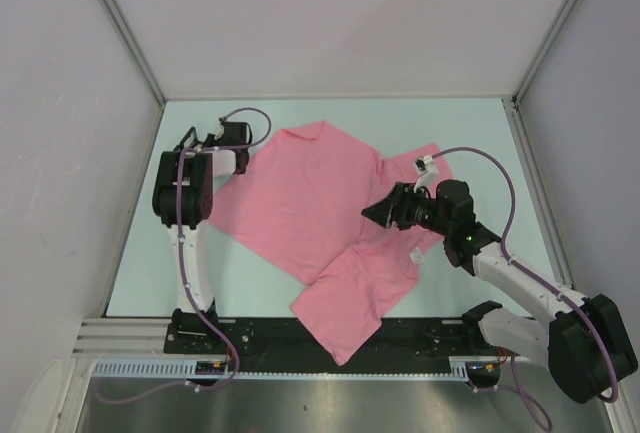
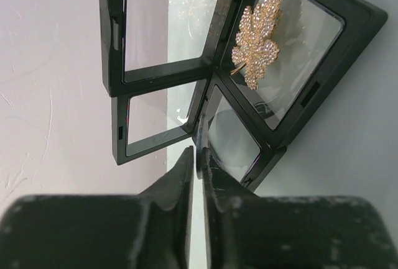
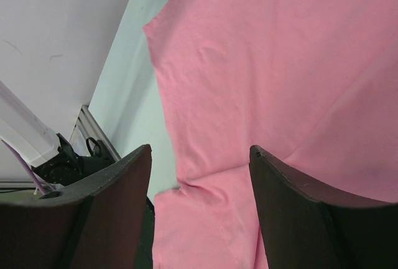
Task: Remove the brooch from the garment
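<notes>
high overhead from behind, close wrist views, garment (image 1: 320,203) in overhead and right wrist

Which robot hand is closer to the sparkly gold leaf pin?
Left. The left gripper is right by the brooch in its black case; the right gripper hovers over the pink T-shirt.

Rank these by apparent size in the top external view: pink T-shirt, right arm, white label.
1. pink T-shirt, clearly largest
2. right arm, raised nearer the camera, so somewhat flattered
3. white label, tiny
</notes>
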Robot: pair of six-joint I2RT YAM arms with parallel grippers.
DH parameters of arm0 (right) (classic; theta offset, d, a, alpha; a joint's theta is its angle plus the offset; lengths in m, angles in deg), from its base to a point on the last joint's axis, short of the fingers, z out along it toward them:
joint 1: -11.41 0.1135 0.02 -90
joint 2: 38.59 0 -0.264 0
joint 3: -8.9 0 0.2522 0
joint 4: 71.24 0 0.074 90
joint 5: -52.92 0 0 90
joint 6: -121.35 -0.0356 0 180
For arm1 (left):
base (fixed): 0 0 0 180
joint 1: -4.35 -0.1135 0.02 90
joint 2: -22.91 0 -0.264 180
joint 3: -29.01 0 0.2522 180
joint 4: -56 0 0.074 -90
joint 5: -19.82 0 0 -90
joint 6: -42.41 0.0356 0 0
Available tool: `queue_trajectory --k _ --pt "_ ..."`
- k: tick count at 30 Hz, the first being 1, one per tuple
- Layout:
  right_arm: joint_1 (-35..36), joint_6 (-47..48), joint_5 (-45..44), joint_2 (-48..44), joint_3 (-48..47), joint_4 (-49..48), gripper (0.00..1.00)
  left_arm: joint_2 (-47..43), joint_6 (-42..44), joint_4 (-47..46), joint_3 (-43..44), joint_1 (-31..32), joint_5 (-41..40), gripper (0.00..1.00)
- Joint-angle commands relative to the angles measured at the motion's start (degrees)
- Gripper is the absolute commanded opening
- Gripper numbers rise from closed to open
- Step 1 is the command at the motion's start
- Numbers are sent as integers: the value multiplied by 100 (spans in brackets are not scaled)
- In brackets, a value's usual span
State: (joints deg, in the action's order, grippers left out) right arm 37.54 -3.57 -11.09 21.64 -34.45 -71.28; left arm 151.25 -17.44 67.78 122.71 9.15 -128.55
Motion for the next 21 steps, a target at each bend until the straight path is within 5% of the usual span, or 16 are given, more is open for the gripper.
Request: queue_trajectory --k 1,8,21 --pt "-20 -6 37 15 -74 -202 68 -27 26 -22 180 -5 -166 22" --pt "-11 -33 46 7 -65 -193 68 -344 -439 540 180 -5 133 36" --pt "-126 -278 221 33 -83 -132 68 -933 -1696 1964 724 -14 1177 46"
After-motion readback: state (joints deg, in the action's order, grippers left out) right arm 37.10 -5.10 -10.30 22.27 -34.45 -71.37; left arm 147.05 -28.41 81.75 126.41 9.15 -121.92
